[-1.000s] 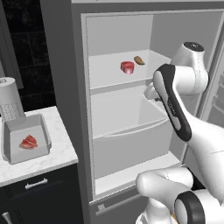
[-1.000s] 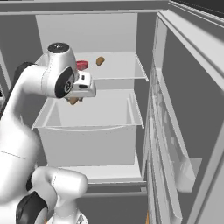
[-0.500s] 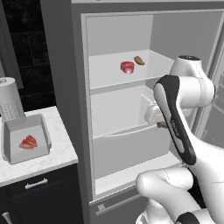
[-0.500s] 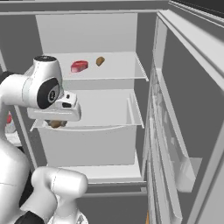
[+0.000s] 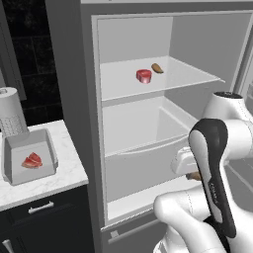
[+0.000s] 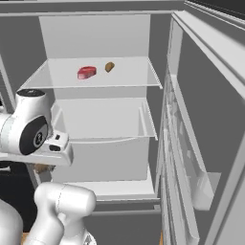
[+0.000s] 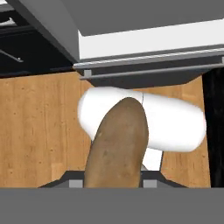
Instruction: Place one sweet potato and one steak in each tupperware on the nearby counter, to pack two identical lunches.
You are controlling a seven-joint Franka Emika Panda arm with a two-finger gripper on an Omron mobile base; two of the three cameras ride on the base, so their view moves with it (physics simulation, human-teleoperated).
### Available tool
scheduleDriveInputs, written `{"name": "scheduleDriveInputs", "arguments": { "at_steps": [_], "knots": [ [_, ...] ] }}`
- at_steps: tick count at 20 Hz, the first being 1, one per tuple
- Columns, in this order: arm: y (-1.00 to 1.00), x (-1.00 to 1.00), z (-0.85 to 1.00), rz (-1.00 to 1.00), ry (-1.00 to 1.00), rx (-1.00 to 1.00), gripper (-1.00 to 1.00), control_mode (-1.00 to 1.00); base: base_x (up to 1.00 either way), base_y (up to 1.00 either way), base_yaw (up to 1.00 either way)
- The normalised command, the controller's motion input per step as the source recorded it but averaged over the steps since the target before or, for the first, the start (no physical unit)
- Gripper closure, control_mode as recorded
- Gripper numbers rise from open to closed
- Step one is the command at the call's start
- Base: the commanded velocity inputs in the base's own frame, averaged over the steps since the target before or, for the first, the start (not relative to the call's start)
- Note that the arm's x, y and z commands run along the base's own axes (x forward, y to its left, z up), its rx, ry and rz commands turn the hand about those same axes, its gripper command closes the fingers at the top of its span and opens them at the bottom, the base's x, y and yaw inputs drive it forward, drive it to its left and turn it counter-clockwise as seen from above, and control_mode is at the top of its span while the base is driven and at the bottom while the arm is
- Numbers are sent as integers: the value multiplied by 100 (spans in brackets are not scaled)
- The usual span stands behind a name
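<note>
Your jaws [image 7: 114, 181] are clamped on a brown, rough-skinned, elongated sweet potato [image 7: 117, 144]. In the hand view its long axis runs straight out from between the jaws, away from the camera, and it hangs over the wooden plank floor [image 7: 39, 127] in front of the open white fridge [image 5: 133, 123]. In the left base view a sliver of the same potato [image 5: 193, 176] peeks out under the wrist, low and in front of the fridge's lower drawer.

The relation your next move turns on, as I judge it: the shallow grey rectangular tupperware tray [image 5: 28, 155] lies well off to the arm's left, on the white marble-patterned table [image 5: 66, 173], so you must swing the load left and away from the fridge. That tray already holds 1 red steak [image 5: 32, 160] and no potato that I can see, so it looks like the sensible target. I see only 1 tray here.

Farther out, on the upper fridge shelf [image 6: 129, 76], 1 more red steak [image 6: 86, 72] and 1 more brown sweet potato [image 6: 109, 66] sit near each other, apart. A white paper towel roll [image 5: 11, 111] stands behind the tray.

No brand, label or readable writing anywhere but on the arm.
</note>
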Motion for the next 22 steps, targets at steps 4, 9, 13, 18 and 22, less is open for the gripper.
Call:
{"name": "scheduleDriveInputs", "arguments": {
  "at_steps": [4,9,13,18,22],
  "knots": [
    [0,0,0,0,0,0,100,100,-97,60,0],
    [0,0,0,0,0,0,100,100,-30,100,7],
    [0,0,0,0,0,0,100,100,14,100,2],
    [0,0,0,0,0,0,100,100,68,100,0],
    [0,0,0,0,0,0,100,100,100,72,-7]
  ]
}}
